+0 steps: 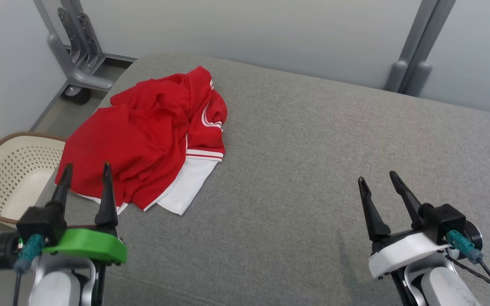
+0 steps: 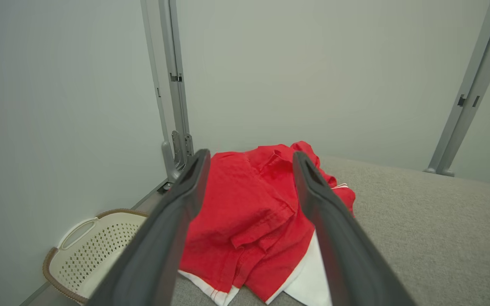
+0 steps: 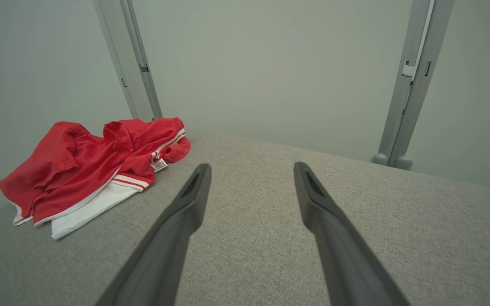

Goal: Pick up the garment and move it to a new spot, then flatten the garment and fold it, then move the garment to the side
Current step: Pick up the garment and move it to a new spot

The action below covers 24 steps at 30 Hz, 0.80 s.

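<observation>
The garment (image 1: 151, 136) is a red shirt with white trim, lying crumpled at the far left of the grey table (image 1: 313, 170). My left gripper (image 1: 86, 171) hovers open just short of its near edge, nothing between the fingers. In the left wrist view the garment (image 2: 249, 221) lies straight ahead between the spread fingers (image 2: 177, 221). My right gripper (image 1: 377, 178) stands open over bare table at the lower right, far from the cloth. The right wrist view has the garment (image 3: 92, 170) off to the left, beyond the open fingers (image 3: 185, 212).
A cream perforated laundry basket (image 1: 11, 174) sits on the floor past the table's left edge. Grey metal frame posts (image 1: 415, 51) and a wheeled base (image 1: 79, 80) stand behind the table against pale walls. Bare grey table stretches to the garment's right.
</observation>
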Motion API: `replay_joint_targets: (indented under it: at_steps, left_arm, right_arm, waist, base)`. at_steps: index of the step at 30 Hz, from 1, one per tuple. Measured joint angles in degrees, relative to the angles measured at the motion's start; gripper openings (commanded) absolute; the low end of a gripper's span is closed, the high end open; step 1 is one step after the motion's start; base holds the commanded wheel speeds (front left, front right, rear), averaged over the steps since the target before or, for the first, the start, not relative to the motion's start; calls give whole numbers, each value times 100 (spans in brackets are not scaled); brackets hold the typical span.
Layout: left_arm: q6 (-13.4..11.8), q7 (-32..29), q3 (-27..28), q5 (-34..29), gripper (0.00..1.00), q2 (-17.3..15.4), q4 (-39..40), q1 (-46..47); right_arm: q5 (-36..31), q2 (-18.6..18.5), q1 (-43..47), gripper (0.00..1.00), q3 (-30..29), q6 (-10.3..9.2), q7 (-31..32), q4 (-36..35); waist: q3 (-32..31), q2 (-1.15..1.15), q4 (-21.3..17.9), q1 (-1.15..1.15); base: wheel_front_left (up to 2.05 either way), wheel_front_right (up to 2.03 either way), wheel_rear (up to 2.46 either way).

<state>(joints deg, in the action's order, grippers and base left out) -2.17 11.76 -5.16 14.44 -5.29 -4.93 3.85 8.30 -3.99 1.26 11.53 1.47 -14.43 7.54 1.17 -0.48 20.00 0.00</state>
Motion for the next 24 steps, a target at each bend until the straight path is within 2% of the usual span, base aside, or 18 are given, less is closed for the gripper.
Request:
replay_joint_targets:
  at_steps: [5, 10, 16, 24]
  left_arm:
    - [73, -350, 96, 159, 100, -101, -11, 746]
    - [171, -949, 245, 446, 100, -189, -264, 1502]
    - [155, -1612, 701, 1051, 100, -246, -809, 2027]
    - [64, -2290, 975, 1307, 100, -485, -1220, 2515]
  right_arm:
    - [-127, -129, -149, 100, -16, 1, 0, -105]
    - [-183, -194, -326, 100, -19, 47, 0, -174]
    - [-237, -339, -549, 100, -9, 71, 0, -270]
    - [-332, -502, -796, 100, -48, 98, 1, -419]
  waist:
    - [231, 0, -99, 0]
    - [507, 0, -194, 0]
    - [887, 0, -330, 0]
    - [1376, 0, -512, 0]
  base:
    - [0, 0, 0]
    - [0, 0, 0]
    - [0, 0, 0]
    - [0, 0, 0]
